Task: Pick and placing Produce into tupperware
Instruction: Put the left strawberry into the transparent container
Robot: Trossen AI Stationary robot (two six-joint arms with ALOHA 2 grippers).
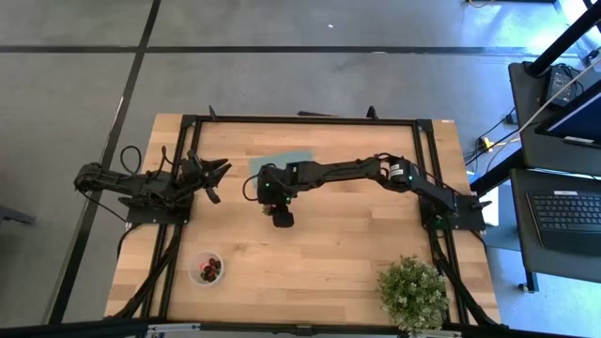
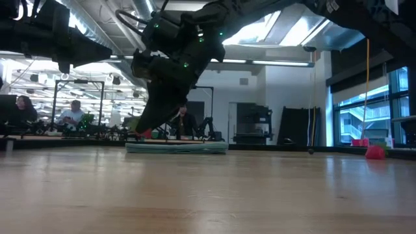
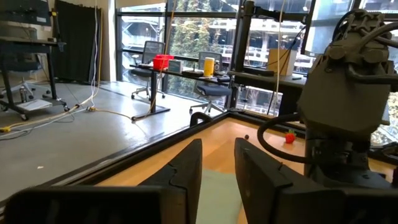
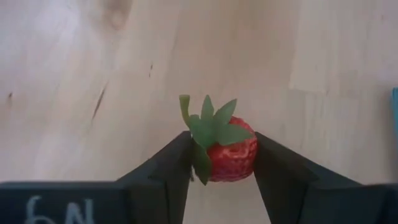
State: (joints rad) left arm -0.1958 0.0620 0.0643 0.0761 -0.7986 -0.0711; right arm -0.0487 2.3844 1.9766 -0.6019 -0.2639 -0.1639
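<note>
Right gripper (image 4: 217, 168): reaching to table centre, pointing down, fingers clamping a red strawberry (image 4: 227, 149).
Left gripper (image 3: 217, 168): resting at the left edge, fingers slightly parted, gripping nothing.

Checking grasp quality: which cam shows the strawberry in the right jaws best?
Right wrist view: the strawberry, red with green leaves, sits between the right gripper jaws. High view shows only the gripper from above; low view a red glimpse; left wrist view none.

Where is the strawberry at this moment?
The strawberry sits between the right hand's fingers, above bare wood near the table's middle, just below the teal mat in the high view.
</note>
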